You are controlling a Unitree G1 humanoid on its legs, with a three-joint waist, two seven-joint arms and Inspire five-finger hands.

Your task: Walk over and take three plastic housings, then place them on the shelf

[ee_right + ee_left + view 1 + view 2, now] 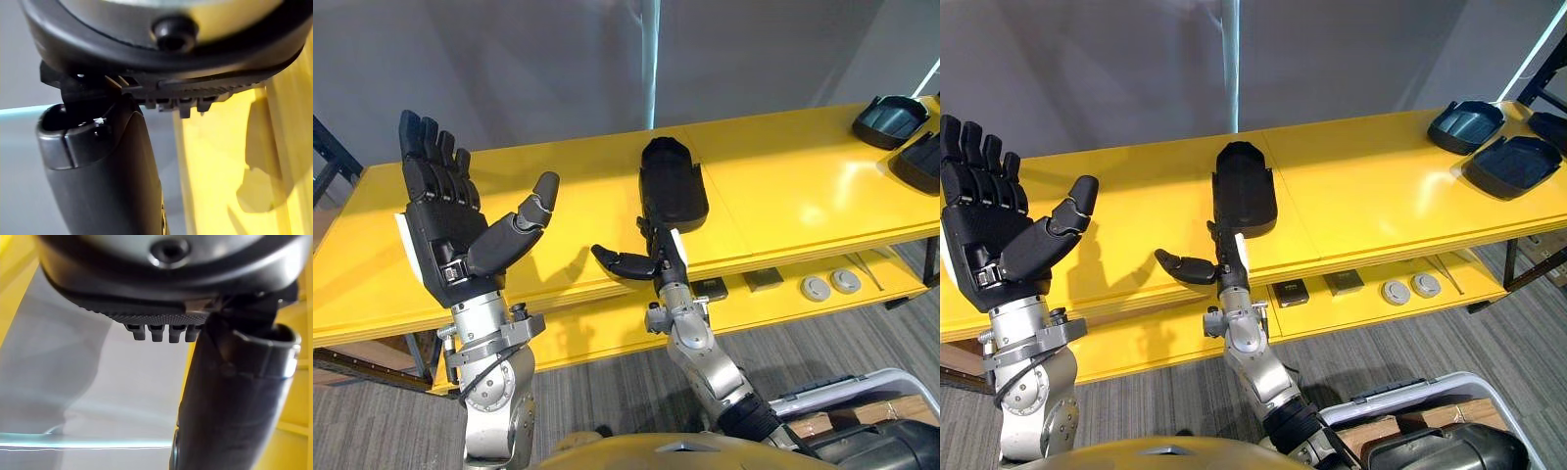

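Raised nearest on the left, the robot's left hand is spread flat, fingers up, holding nothing. At centre the right hand stands edge-on, fingers straight, thumb out, empty too. Just past its fingertips one long black plastic housing shows over the glossy yellow shelf top; whether they touch I cannot tell. Three more black tray-like housings sit at the far right. Round grey discs lie on the lower tier. Behind is a plain grey wall; below, grey carpet.

Workshop; yellow shelving holding black plastic housings and small parts.
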